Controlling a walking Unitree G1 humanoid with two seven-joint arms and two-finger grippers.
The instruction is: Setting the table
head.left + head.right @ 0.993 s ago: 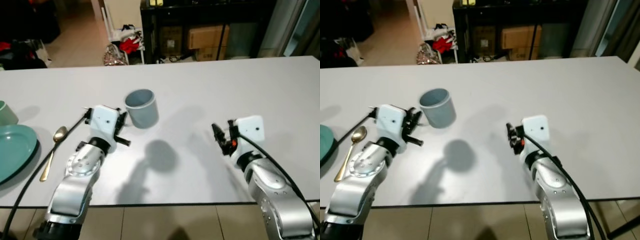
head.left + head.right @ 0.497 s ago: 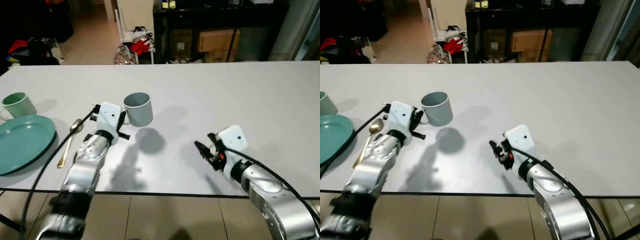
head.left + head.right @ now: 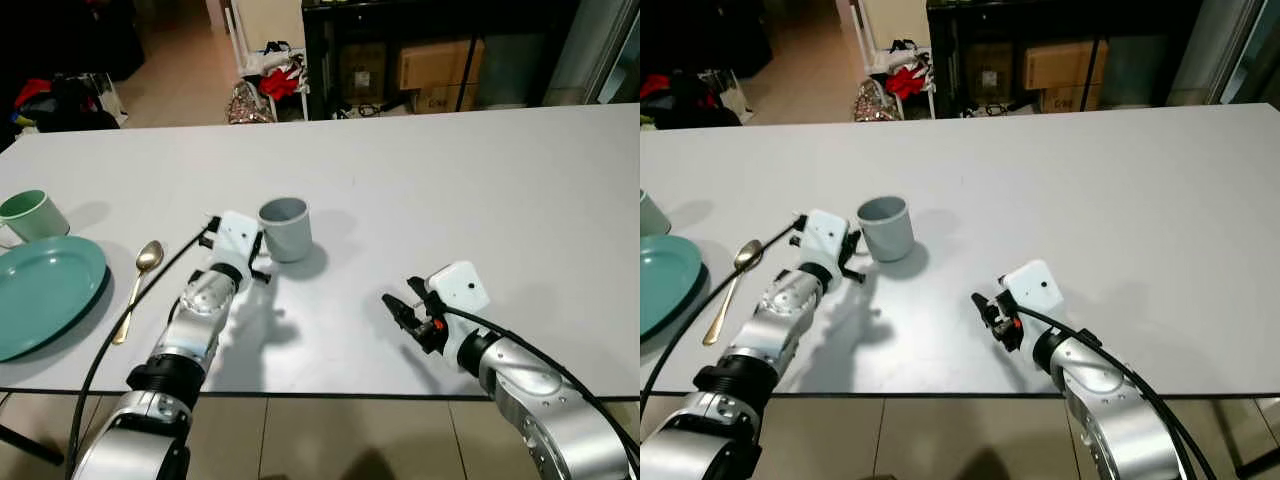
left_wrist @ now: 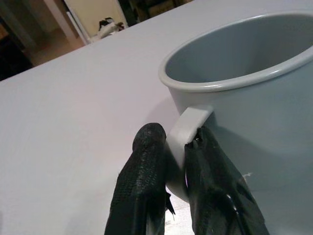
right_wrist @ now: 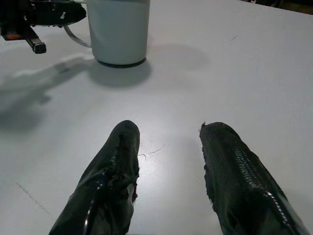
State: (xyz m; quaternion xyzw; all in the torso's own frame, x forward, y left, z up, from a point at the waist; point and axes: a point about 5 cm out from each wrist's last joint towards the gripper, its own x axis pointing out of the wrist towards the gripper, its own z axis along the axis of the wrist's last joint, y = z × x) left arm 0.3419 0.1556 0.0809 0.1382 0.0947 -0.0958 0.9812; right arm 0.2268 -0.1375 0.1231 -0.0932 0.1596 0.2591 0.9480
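While my left tool [image 4: 173, 161] pinches the handle of the grey enamel mug [image 3: 285, 229], the mug stands upright on the white bench [image 3: 480, 190], near its middle. My right tool [image 5: 168, 166] hovers low over the bench well to the mug's right, fingers spread and empty. At the bench's left end I see a gold metal spoon [image 3: 137, 286] beside a round green plate [image 3: 40, 290], with a pale green cup [image 3: 28, 214] behind the plate.
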